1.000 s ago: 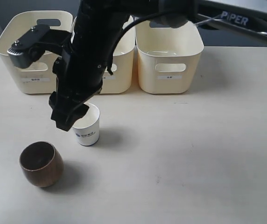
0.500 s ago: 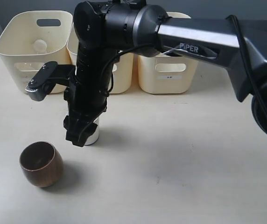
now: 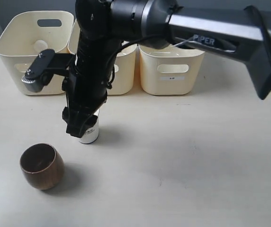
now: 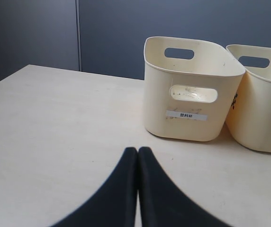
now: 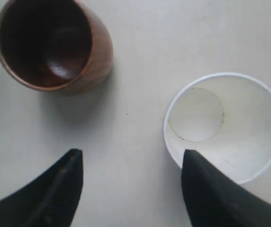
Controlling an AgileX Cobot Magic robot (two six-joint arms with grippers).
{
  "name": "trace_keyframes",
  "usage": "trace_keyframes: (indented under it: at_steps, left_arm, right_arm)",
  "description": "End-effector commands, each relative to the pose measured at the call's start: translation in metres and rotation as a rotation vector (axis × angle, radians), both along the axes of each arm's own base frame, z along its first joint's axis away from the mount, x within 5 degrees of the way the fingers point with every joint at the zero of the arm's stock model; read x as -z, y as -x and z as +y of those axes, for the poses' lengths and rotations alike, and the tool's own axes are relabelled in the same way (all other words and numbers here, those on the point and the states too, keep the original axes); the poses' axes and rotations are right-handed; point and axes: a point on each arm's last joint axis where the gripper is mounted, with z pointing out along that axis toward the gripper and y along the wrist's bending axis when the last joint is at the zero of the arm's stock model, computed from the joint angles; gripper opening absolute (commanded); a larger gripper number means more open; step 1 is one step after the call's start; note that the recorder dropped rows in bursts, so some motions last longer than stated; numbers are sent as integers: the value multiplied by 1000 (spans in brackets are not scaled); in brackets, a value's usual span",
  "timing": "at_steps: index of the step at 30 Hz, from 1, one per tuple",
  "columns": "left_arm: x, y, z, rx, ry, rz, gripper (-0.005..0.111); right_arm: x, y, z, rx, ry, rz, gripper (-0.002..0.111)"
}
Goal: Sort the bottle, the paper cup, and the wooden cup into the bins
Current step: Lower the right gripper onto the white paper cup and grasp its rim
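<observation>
The paper cup [image 3: 89,133] stands upright near the table's left, right gripper [image 3: 78,124] directly over it, apparently offset. From the right wrist, our open, empty jaws straddle one cup wall, the rim [image 5: 224,126] off-centre.

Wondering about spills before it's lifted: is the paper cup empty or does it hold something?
Empty. The right wrist view looks straight into the upright paper cup and shows its bare white bottom.
</observation>
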Motion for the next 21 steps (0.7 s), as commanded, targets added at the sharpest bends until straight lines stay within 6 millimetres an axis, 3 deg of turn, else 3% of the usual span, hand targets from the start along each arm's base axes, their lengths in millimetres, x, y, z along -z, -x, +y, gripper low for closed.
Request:
trace_keyframes:
  at_steps: [1,5,13,18,21]
  left_arm:
    - [0,0,0,4,-1,-9,0]
    - [0,0,0,4,-1,-9,0]
    - [0,0,0,4,-1,-9,0]
    - [0,0,0,4,-1,-9,0]
    - [0,0,0,4,-1,-9,0]
  right_arm:
    - [-37,5,-5,-36,-94,-85,58]
    - [-31,1,-2,-52,-101,-104,58]
    - [29,-12,9,-53,-15,-53,58]
    - [45,-15,10,-57,17,-51,58]
    - [48,-15,9,-61,36,-50,46]
